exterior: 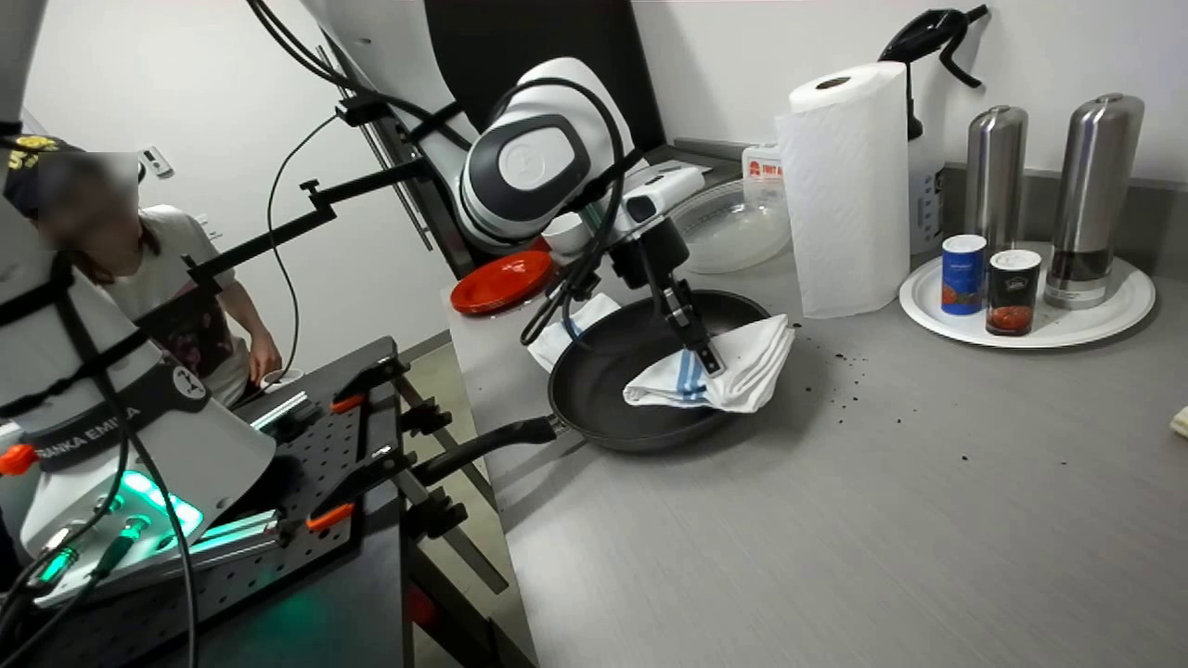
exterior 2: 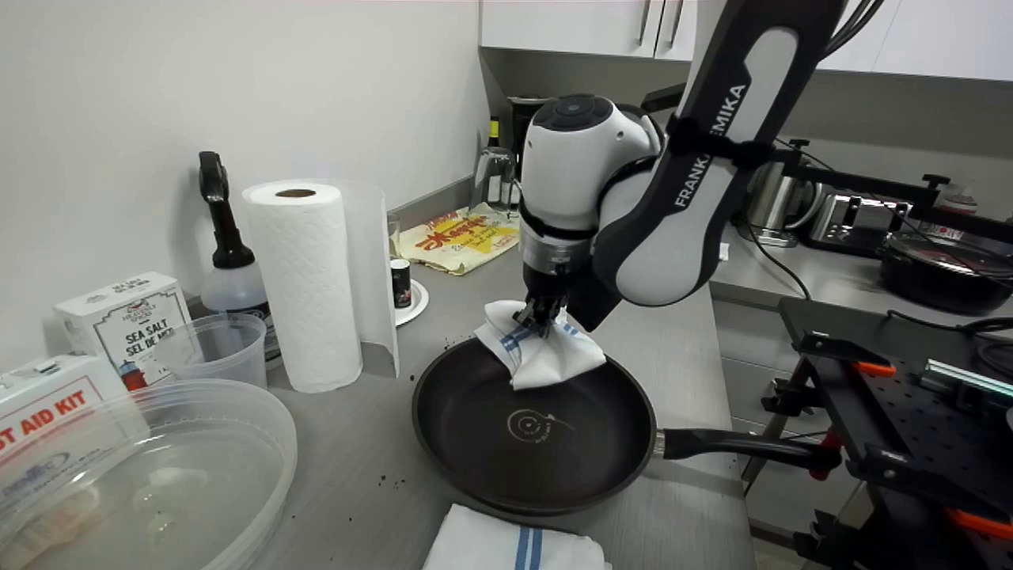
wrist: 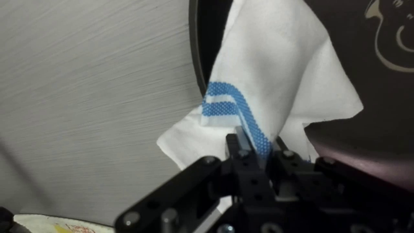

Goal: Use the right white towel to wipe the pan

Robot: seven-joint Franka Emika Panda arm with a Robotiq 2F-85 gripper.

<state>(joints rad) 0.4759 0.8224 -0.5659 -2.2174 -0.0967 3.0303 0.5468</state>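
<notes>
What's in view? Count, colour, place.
pan: 1, black, counter
held towel: 1, white/blue, over pan rim
spare towel: 1, white/blue, beside pan
paper roll: 1, white, counter
spray bottle: 1, black-topped, near roll
tub, cup: 1 each, clear, near roll
salt box, first-aid box: 1 each, white, near tub
plate: 1, white, counter
grinders: 2, silver, on plate
canisters: 2, blue, black, on plate
dish: 1+, red, counter
bowl: 1, white, near dish
bag: 1, yellow, counter
kettle, toaster: 1 each, silver, background
pot: 1, black, background
person: 1, white-shirted, background
arm: 1, white, over pan
gripper: 1, black, closed on held towel
</notes>
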